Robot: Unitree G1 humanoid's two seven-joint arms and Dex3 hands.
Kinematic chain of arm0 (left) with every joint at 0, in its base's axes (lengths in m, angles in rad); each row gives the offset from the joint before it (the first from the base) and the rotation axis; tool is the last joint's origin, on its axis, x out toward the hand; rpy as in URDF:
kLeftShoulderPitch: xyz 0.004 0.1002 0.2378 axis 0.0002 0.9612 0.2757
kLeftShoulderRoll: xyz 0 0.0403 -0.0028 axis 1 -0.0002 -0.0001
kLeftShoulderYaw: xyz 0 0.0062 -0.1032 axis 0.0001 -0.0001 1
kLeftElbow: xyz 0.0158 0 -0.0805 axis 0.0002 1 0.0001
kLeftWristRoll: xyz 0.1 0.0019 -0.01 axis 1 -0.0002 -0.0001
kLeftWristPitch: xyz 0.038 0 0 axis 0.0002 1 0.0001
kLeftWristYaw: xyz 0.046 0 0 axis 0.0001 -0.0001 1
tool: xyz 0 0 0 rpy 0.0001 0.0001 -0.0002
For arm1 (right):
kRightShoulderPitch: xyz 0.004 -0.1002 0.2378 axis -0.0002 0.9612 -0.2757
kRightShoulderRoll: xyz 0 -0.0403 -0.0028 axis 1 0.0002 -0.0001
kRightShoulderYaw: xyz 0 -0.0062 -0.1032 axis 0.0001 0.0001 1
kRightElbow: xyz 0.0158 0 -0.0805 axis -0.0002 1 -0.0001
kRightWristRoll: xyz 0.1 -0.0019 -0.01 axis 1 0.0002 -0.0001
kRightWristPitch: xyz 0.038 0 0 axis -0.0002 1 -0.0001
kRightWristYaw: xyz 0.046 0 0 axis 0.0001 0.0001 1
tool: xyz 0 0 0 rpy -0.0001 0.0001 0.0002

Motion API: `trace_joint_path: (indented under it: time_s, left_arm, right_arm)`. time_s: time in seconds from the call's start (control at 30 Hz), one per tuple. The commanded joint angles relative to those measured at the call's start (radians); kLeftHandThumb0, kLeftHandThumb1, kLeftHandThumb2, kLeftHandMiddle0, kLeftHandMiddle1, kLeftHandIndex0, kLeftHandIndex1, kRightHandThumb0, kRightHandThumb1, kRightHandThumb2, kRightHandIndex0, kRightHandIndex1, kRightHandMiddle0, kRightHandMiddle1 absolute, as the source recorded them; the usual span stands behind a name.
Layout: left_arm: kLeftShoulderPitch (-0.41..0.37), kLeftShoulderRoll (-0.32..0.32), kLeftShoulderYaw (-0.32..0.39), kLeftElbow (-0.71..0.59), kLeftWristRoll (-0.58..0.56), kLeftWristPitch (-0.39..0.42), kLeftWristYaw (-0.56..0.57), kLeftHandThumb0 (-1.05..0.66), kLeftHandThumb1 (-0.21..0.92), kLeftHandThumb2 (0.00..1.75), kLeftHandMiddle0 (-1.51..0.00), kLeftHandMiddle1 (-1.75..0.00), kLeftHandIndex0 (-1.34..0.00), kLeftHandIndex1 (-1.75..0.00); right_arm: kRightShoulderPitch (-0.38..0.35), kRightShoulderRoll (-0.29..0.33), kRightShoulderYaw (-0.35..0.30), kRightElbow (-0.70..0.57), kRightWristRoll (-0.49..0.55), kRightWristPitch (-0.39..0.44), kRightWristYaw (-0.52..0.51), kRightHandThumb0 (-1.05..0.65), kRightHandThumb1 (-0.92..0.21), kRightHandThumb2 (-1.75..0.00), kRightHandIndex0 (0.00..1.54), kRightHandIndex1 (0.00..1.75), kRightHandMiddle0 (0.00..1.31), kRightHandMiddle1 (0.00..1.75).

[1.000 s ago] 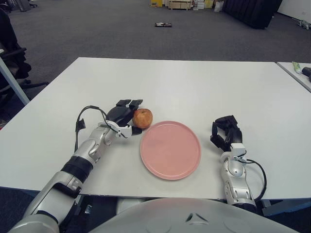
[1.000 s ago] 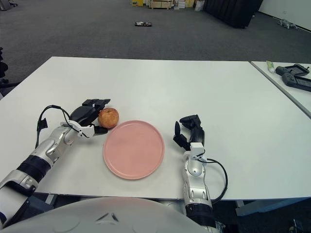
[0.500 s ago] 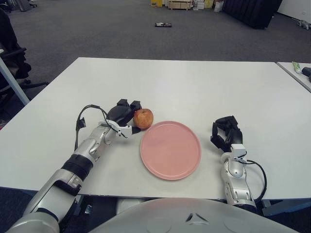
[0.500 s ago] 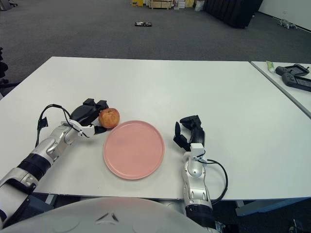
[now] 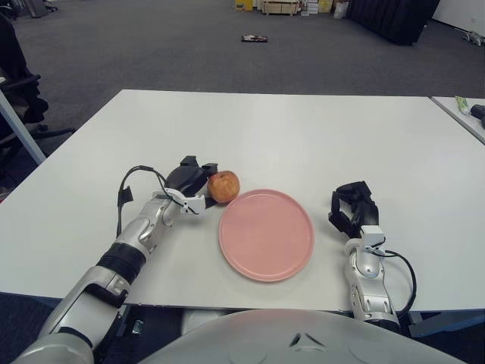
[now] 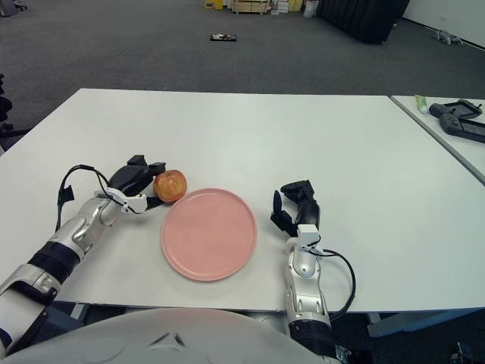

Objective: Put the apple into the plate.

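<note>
Left eye view, left hand (image 5: 191,179) against apple (image 5: 223,186), beside plate (image 5: 266,234)

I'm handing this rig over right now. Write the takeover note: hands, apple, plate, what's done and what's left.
Left hand: at the apple's left side, fingers not closed around it; it isn't gripped yet, so grasp it before lifting.
Right hand: idle, right of the plate, fingers curled, holding nothing.
Apple: on the white table, just off the plate's upper-left rim, not lifted.
Pink plate: nothing on it, centred in front of the robot.
Done: reach to the apple.
Left: grasp, lift, carry it right over the plate, set it down, release.
</note>
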Motion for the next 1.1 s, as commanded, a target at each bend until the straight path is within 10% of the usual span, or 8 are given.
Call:
trace_joint_path:
  time_s: [0.0,0.87,1.07]
  left_arm:
    - [0.016,-0.003,0.001,0.011,-0.004,-0.023,0.023,-0.64,0.56,0.96,-1.25,-1.75,-0.97,-1.75]
    - [0.01,-0.008,0.04,0.091,-0.065,-0.093,0.081,-0.65,0.58,0.99,-1.32,-1.75,-1.06,-1.75]
    - [0.011,-0.004,0.063,0.075,-0.1,-0.076,0.044,-0.56,0.5,1.06,-0.99,-1.75,-0.67,-1.75]
  right_arm:
    - [0.011,0.005,-0.007,0.017,0.01,0.033,-0.002,-0.38,-0.67,-0.87,0.59,1.27,0.34,1.75]
    - [-0.007,-0.012,-0.006,0.03,0.002,0.054,0.002,-0.38,-0.7,-0.83,0.57,1.25,0.32,1.75]
    - [-0.011,-0.013,-0.005,0.03,0.002,0.051,0.003,-0.38,-0.7,-0.83,0.56,1.25,0.32,1.75]
